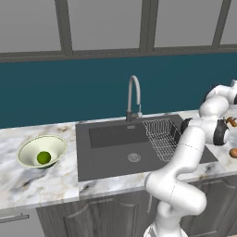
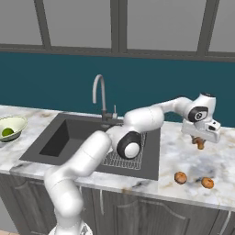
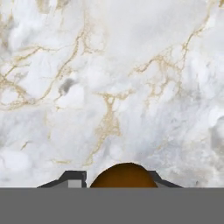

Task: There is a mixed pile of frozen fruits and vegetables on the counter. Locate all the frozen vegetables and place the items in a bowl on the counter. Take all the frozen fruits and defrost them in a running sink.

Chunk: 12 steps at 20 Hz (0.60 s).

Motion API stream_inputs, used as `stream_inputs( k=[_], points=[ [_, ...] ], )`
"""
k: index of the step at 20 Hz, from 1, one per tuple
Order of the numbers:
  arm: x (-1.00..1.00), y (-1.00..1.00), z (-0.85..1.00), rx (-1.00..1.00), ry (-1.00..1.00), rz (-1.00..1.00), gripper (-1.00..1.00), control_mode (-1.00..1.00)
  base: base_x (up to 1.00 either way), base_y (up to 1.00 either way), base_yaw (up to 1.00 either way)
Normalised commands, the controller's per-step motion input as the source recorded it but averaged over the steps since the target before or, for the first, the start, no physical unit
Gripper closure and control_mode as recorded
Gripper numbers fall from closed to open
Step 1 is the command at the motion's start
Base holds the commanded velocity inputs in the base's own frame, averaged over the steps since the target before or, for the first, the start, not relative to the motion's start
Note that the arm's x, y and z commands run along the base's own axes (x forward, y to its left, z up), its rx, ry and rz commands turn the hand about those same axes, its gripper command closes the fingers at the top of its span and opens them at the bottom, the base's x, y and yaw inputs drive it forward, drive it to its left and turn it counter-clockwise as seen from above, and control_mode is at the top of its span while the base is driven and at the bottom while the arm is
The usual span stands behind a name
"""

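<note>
Brown-orange mushroom-shaped frozen piece (image 3: 124,175) sits right up against the hand camera, pinched between the two dark finger tips (image 3: 73,178) of the two-finger gripper (image 2: 199,142).

Over on the white marble counter (image 2: 183,151), right of the big dark grey sink basin (image 2: 69,137), the jaws look closed on that mushroom piece. Two small round orange frozen fruits (image 2: 181,177) are lying near the front edge, at about 6 o'clock from the hand. Way off at 9 o'clock the wide pale cream-green bowl (image 1: 54,144) already has the bright green ball (image 1: 44,157) in it. My worry: the grip seems to catch just the rounded cap, so it could squirt out on the long swing across the sink and drop into the basin, where only the fruits belong.
</note>
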Motion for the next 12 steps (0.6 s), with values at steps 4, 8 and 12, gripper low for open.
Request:
stream_inputs(
  k=[4, 8, 12],
  points=[
    [-0.32, 0.55, 0.43, -0.01, 0.01, 0.00, 1.00, -1.00, 0.00, 0.00, 0.00],
    [-0.42, 0.60, 0.29, -0.06, 0.05, 0.02, 1.00, -1.00, 0.00, 0.00, 0.00],
    [-0.50, 0.54, 0.04, -0.08, 0.04, 0.05, 1.00, -1.00, 0.00, 0.00, 0.00]
  ],
)
